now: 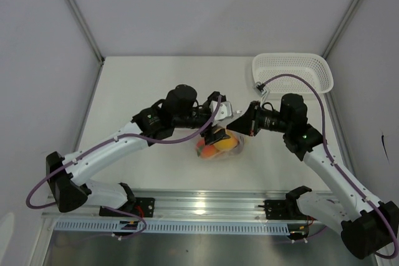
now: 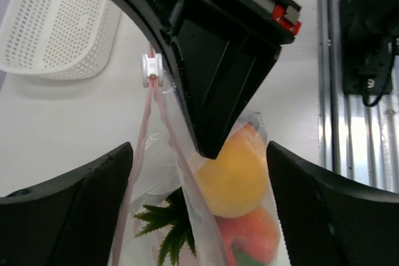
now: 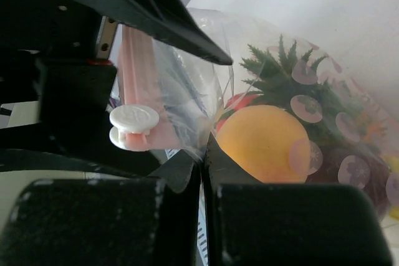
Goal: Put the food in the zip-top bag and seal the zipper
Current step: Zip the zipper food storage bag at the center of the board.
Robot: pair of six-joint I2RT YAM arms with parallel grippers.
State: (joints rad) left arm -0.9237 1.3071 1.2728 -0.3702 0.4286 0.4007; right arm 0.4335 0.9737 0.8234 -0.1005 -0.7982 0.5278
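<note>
White tabletop under grey walls, with a white mesh plastic basket [image 1: 293, 70] well apart at the far right corner. Between the arms near mid-table is the clear floppy zip-top bag [image 1: 219, 144], with the small toy fruits [image 2: 234, 175] inside it. The right gripper [image 3: 204, 166] is clamped on the film just below the thin pink-red zipper strip [image 3: 140, 60]. The left gripper [image 2: 198, 151] straddles the bag, fingers wide apart. Light, limp and probably slippery, the bag wants holding taut at the mouth, beside the small white slider [image 2: 151, 70]. Only the two wrists crowd each other; the table edges lie well off.
</note>
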